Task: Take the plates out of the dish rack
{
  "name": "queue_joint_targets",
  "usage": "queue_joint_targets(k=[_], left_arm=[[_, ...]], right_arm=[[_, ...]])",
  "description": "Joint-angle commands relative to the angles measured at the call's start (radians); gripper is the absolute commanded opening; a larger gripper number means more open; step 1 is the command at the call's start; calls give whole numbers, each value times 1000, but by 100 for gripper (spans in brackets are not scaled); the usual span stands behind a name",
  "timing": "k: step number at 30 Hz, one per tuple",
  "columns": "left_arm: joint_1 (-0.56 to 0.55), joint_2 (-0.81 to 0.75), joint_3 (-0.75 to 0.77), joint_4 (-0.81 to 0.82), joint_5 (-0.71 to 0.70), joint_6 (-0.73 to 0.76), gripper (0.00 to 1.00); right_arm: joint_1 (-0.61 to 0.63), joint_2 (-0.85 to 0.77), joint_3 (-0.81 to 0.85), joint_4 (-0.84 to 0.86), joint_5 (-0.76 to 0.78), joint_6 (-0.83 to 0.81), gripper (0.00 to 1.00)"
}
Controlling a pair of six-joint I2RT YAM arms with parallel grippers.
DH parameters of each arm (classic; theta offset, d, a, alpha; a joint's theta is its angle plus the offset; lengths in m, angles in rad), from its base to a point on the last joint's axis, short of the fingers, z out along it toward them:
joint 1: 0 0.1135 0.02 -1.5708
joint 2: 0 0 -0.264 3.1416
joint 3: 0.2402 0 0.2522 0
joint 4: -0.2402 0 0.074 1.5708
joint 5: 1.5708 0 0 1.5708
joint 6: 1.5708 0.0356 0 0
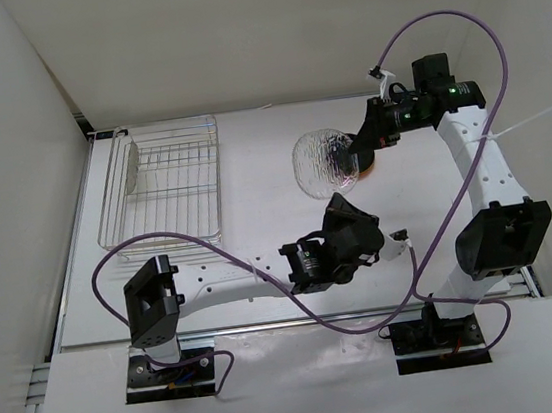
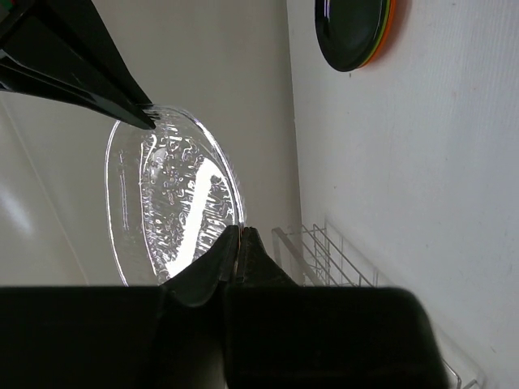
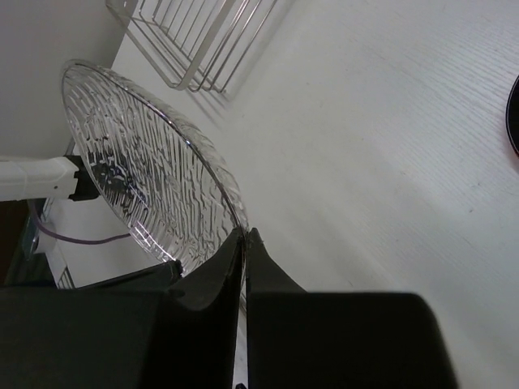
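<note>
The clear textured plate (image 1: 319, 163) is held tilted above the table, right of the dish rack (image 1: 168, 184). My left gripper (image 1: 341, 201) is shut on its near rim, and the left wrist view shows the jaws (image 2: 239, 232) pinched on the plate (image 2: 166, 194). My right gripper (image 1: 352, 154) is shut on the right rim, and the right wrist view shows the jaws (image 3: 245, 235) closed on the plate (image 3: 138, 158). A stack with the black plate (image 2: 349, 28) on top, with green and orange edges under it, lies on the table; its orange edge (image 1: 368, 167) shows under the right gripper. No plates show in the rack.
The wire rack stands at the back left near the left wall; a corner of it shows in the right wrist view (image 3: 195, 40) and the left wrist view (image 2: 340, 259). Purple cables loop over the table in front of the rack (image 1: 189, 239). White walls enclose the back and sides.
</note>
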State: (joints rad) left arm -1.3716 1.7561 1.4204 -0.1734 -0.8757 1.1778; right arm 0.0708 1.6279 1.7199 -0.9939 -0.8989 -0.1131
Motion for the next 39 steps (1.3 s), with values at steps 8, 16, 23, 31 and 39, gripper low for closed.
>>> queue_joint_targets(k=[8, 16, 23, 31, 39], left_arm=[[45, 8, 57, 48, -3, -17, 14], [55, 5, 110, -275, 50, -234, 100], [222, -136, 110, -481, 133, -357, 100], [658, -172, 365, -542, 270, -524, 100], [931, -36, 786, -827, 532, -929, 100]], right_arm=[[1, -46, -36, 90, 1, 88, 0], [-8, -46, -118, 199, 248, 237, 0], [-140, 139, -43, 112, 313, 60, 0], [-210, 93, -290, 199, 365, -23, 0], [-210, 73, -476, 250, 365, -82, 0]])
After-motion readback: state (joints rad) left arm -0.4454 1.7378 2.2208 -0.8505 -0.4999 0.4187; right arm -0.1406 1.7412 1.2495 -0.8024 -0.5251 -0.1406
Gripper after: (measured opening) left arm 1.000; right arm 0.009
